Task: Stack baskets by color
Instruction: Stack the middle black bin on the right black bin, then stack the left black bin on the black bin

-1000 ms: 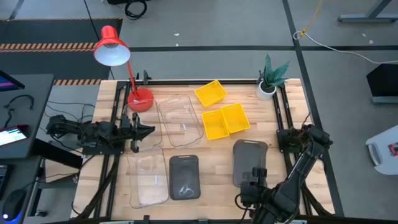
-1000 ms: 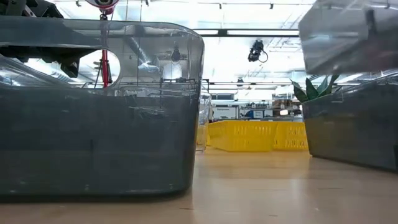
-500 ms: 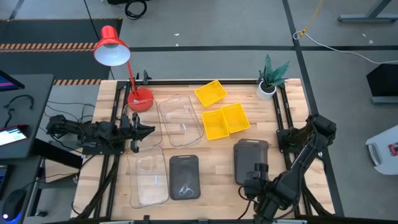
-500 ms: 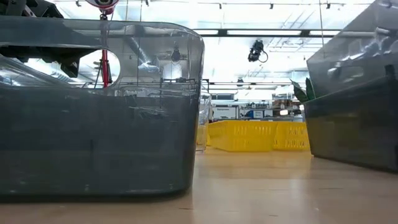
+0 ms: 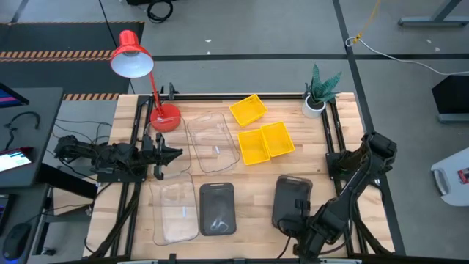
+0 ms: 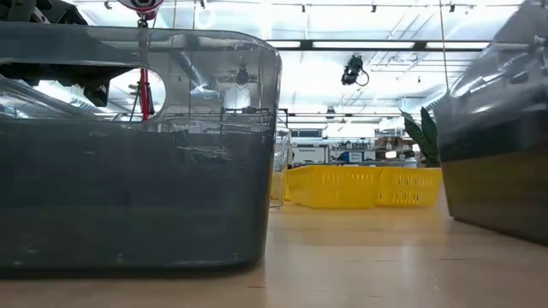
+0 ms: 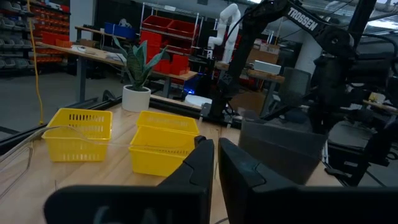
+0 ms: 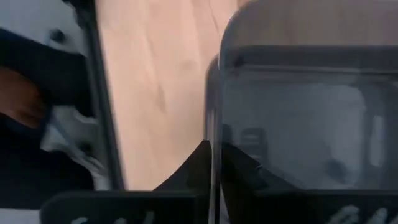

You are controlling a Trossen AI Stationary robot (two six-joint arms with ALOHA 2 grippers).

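Observation:
My right gripper (image 5: 297, 222) is at the table's near right, shut on the near end of a dark grey basket (image 5: 292, 198), which also shows in the low view (image 6: 501, 171). A second dark grey basket (image 5: 217, 207) lies flat near the middle front. Three clear baskets (image 5: 212, 141) (image 5: 174, 210) lie to its left and behind it. Three yellow baskets (image 5: 248, 109) (image 5: 253, 147) (image 5: 278, 138) sit at the far middle. My left gripper (image 7: 215, 163) waits shut and level at the table's left edge, touching nothing. My right gripper has the dark grey basket's near end wall (image 8: 214, 124) pinched, one finger (image 8: 239, 167) inside the basket and one (image 8: 198, 163) outside. The fingers come steeply from above, slanting from the near side. The basket sits low over the table; whether its bottom rests there I cannot tell.
A red desk lamp (image 5: 132, 55) stands with its base (image 5: 165, 117) at the far left. A small potted plant (image 5: 320, 92) is at the far right corner. Bare wood lies between the two grey baskets (image 5: 253, 209).
My right gripper has sunk and tipped more steeply downward, moving a little toward the table's left and near edges. The dark grey basket in it has come down from its raised, tilted pose, and has shifted toward the left and near edges, turning slightly.

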